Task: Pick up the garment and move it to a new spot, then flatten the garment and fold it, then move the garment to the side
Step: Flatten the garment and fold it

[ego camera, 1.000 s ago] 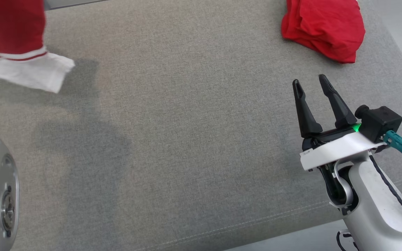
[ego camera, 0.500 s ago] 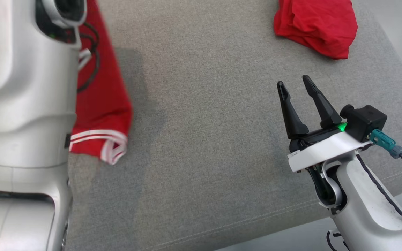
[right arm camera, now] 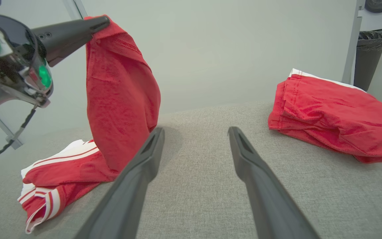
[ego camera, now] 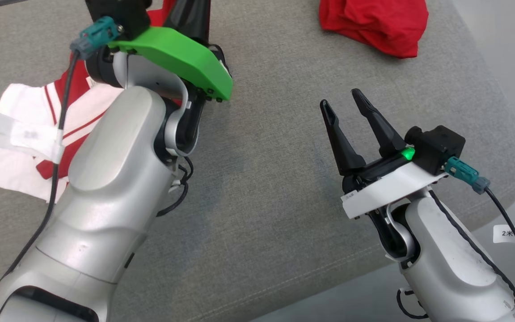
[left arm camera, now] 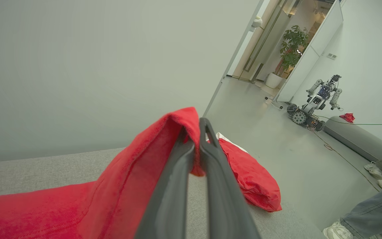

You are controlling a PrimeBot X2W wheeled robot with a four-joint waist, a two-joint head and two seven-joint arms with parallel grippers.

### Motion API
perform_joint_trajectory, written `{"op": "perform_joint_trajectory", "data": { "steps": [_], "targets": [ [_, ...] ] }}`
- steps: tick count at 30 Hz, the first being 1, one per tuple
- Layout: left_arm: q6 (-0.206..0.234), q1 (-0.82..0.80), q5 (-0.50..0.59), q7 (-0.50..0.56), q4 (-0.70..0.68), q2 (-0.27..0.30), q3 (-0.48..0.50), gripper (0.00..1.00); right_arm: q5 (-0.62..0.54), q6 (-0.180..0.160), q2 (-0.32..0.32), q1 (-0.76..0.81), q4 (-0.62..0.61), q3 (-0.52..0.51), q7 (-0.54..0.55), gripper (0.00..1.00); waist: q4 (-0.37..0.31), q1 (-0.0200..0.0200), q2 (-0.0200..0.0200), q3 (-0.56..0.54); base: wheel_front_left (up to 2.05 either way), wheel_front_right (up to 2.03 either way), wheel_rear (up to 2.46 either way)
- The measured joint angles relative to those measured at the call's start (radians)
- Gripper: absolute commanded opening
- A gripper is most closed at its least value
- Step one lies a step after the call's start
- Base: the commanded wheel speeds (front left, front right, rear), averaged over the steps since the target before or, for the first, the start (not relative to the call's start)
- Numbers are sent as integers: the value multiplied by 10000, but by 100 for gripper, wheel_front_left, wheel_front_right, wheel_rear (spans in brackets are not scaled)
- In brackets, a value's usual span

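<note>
The right gripper [ego camera: 340, 97] hovers low over the grey upholstered cushion [ego camera: 275, 201] at the near right. Its two dark fingers are spread apart with nothing between them. To its left, the left gripper [right arm camera: 98, 23] is raised above the cushion with its fingers pinched together on a fold of the red garment [right arm camera: 121, 89]. In the left wrist view the cloth is wedged between the closed fingers just below their tips. From that fold the garment hangs in a tall drape. Its lower part lies crumpled on the cushion at the near left, where white panels and red-and-white striped trim show. The pale left forearm [ego camera: 105, 201] covers part of it in the head view. Farther back, toward the cushion's far right and well apart from the held garment, a second red garment [right arm camera: 333, 119] sits bunched in a loose fold. Beyond the cushion, the left wrist view shows another wheeled robot [left arm camera: 313, 103] near a grey bench [left arm camera: 353, 137], a potted plant [left arm camera: 292, 49] farther off, and a person's leg [left arm camera: 373, 209] at the lower right.
</note>
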Motion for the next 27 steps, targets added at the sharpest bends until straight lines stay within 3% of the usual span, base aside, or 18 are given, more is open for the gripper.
{"op": "perform_joint_trajectory", "data": {
  "steps": [9, 14, 15, 16, 17, 27],
  "targets": [
    [79, 234, -4, -107, 357, 61, -1544, 5, 6, 29, 84, -155, 211, -21, -13, 100, -665, 0, 0, 470, 0, 0, 0],
    [79, 305, -4, -107, 692, 130, -2293, 30, 6, 25, 117, -227, 270, -201, -40, 100, -850, 0, 0, 735, 0, 0, 0],
    [73, 305, -4, -94, 738, 151, -2475, 38, 4, 13, 125, -232, 280, -255, -40, 100, -848, 0, 0, 756, 0, 0, 0],
    [71, 305, -6, -86, 784, 157, -2650, 61, 4, 13, 123, -240, 293, -293, -40, 100, -829, 0, 0, 763, 0, 0, 0],
    [61, 306, -21, -35, 798, 159, -2800, 100, 4, 12, 125, -248, 303, -330, -40, 100, -799, 0, 0, 761, 0, 0, 0],
    [-633, 305, -671, 477, 130, 213, -4376, 100, -96, -21, -182, -254, 393, -865, -40, 100, -186, 0, 0, 614, 0, 0, 0]
  ]
}}
